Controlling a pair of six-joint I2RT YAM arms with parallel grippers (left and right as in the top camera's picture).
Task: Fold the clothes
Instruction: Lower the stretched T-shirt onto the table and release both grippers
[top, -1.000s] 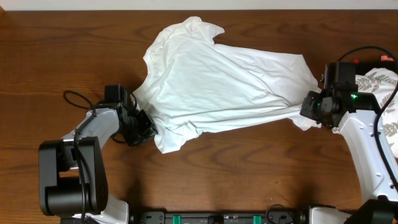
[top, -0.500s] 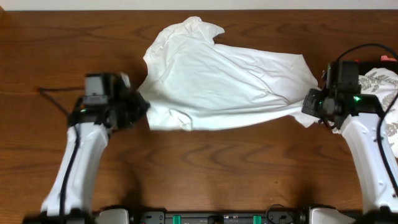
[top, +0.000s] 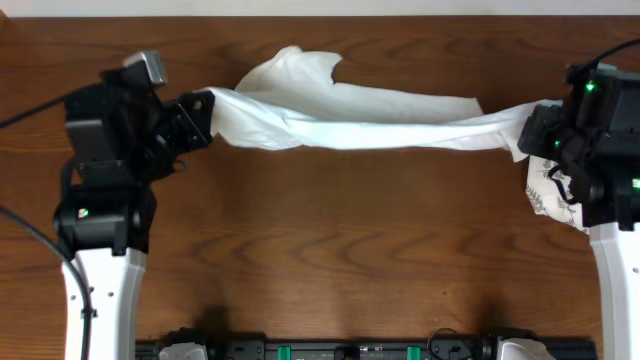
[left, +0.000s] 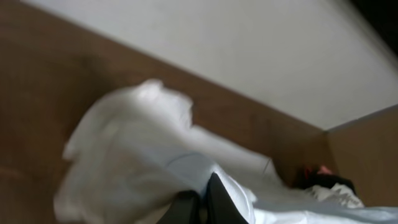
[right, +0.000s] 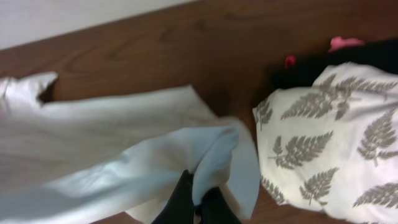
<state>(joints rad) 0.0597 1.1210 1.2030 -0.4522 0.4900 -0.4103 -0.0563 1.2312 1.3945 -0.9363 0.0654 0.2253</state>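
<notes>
The clothes, a white T-shirt, hang stretched in a band across the back of the table between both arms. My left gripper is shut on its left end; in the left wrist view the dark fingers pinch white cloth. At the right, my right gripper is shut on the other end, and its wrist view shows the fingers clamping a fold of the shirt. No chest graphic shows.
A white cloth with grey fern prints lies at the right edge under the right arm, seen also as the fern cloth in the right wrist view, with a black and red item behind it.
Both arms have lifted and moved toward the back of the table. The shirt, spread loosely on the table before, is now pulled up into a taut narrow band between them.
</notes>
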